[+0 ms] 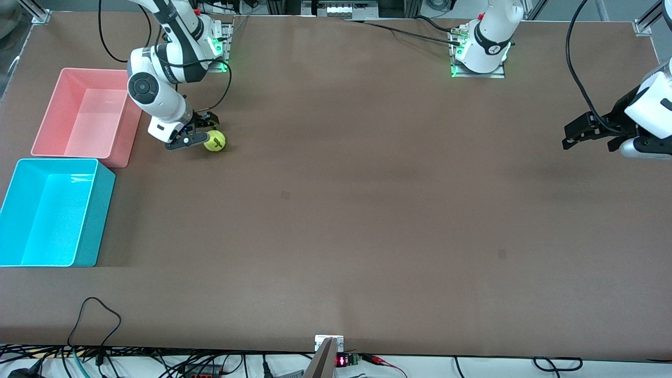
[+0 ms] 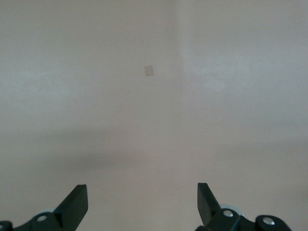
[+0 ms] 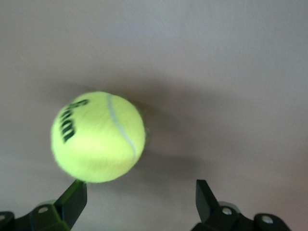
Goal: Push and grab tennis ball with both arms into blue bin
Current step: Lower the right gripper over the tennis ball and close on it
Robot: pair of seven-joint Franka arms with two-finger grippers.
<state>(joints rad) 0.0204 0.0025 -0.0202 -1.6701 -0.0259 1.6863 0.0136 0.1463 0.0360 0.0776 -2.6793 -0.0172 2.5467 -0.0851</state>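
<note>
Two tubs stand on the broad brown counter point(image 1: 367, 210) at the right arm's end: the blue bin point(image 1: 86, 231), nearer the front camera, and a pink bin point(image 1: 123, 142) just beside it, farther from that camera. Both look empty. Most of the counter is bare, flat and matte, a faintly grained sheet that should let a ball roll freely and offers nothing to stop it. Cables run along the edge nearest the front camera and near the arm bases, off the working area.

Next in size, the arms. The right gripper point(image 1: 202, 132) is down at counter level beside the pink bin, its fingers spread apart with nothing gripped. The left gripper point(image 1: 588, 134) hangs at the left arm's end of the counter, well apart from everything; its fingers are spread too, with only bare surface under them in the left wrist view, and this arm waits.

Smallest is the tennis ball point(image 1: 214, 140), resting on the counter at the right gripper's fingertips. In the right wrist view the tennis ball point(image 3: 98, 137) sits off-centre, touching or nearly touching one finger point(image 3: 72, 199) instead of lying between the two.

Judging by its look, the ball is light, springy and fuzzy, so the felt should give good friction and it will not break. Being round, it would likely squirt away under a lopsided squeeze or a hard nudge. The best hold is across its widest part, centred between the fingers.
</note>
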